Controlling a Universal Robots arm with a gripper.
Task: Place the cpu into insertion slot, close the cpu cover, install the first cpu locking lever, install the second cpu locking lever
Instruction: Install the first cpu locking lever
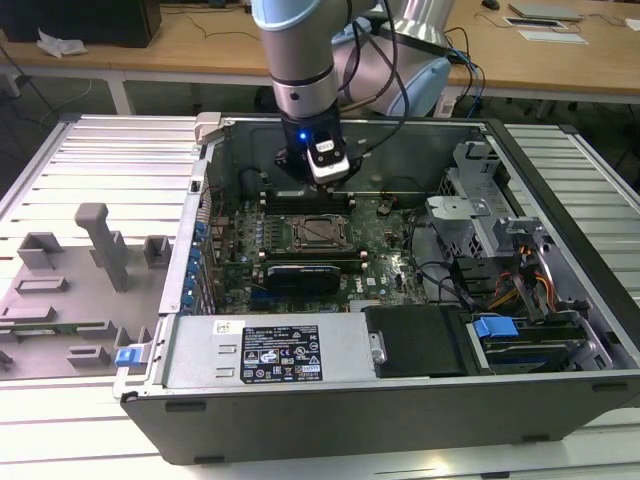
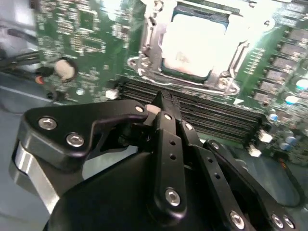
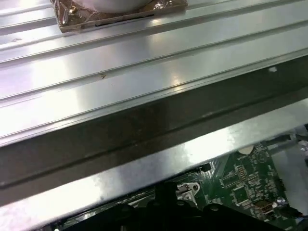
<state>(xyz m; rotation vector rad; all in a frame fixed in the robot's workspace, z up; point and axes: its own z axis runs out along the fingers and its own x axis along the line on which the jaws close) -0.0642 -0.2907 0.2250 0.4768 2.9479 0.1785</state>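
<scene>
The cpu (image 2: 195, 43) lies flat in the insertion slot (image 1: 318, 232) on the green board, its pale silvery top showing. The cpu cover (image 2: 144, 62), a silvery frame, lies down around the chip with the chip's top showing through its window. I cannot tell how the locking levers stand. My gripper (image 2: 161, 98) hangs above the long black memory slots (image 2: 211, 115) beside the socket, a little apart from the cover's edge. Its black fingers meet at the tip with nothing between them. In the exterior view the gripper (image 1: 328, 172) is just behind the socket.
The open computer case holds a black graphics card (image 1: 305, 272) in front of the socket, a power supply (image 1: 265, 350) at the front, and drive bays with cables (image 1: 520, 330) at the exterior view's right. A grey fixture tray (image 1: 90, 260) lies left of the case.
</scene>
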